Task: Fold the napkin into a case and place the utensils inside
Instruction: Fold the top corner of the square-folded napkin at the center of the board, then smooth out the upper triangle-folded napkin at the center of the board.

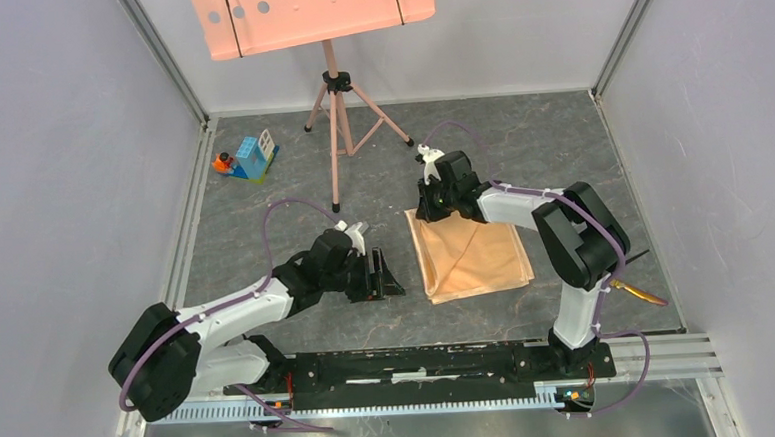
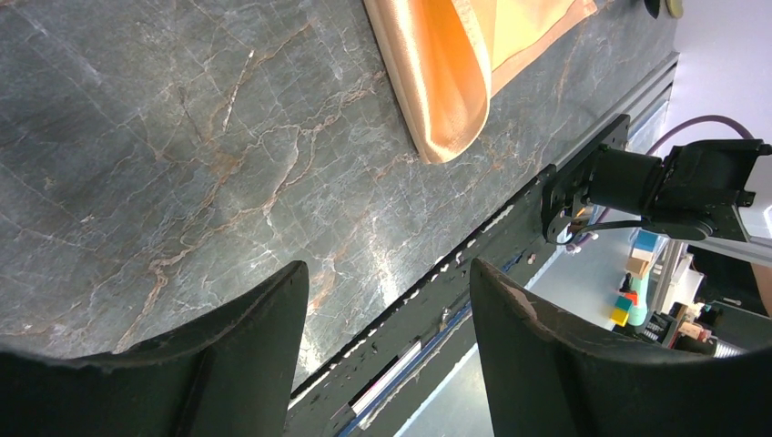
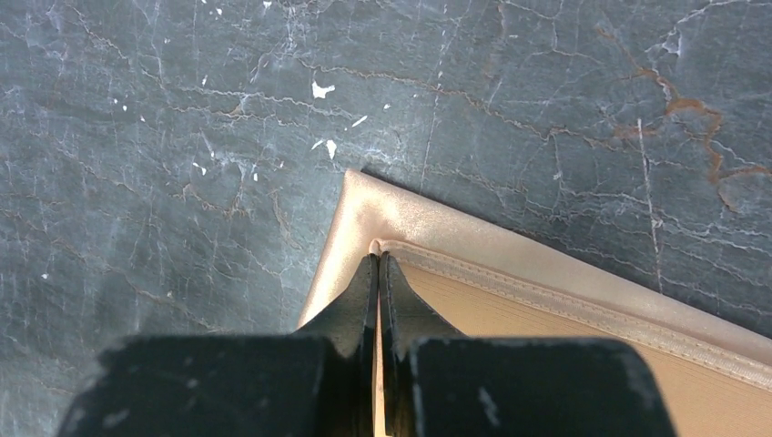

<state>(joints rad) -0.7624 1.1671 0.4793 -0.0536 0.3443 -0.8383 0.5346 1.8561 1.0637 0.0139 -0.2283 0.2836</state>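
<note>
Right gripper (image 3: 378, 264) clamped, apparently, on far-left corner of napkin (image 1: 471, 259); left gripper (image 2: 387, 273) spread wide, empty, nearby.

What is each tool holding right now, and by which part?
The right tool is shut on the napkin, pinching the hemmed corner of its top layer. The left tool is open and holds nothing.

Dark grey marbled surface (image 1: 520, 141) with rusty veins, boxed in by pale grey walls (image 1: 59, 146). Beyond the jaws stands a pink music stand (image 1: 313, 12), a toy block house (image 1: 252, 157) to its left.
</note>
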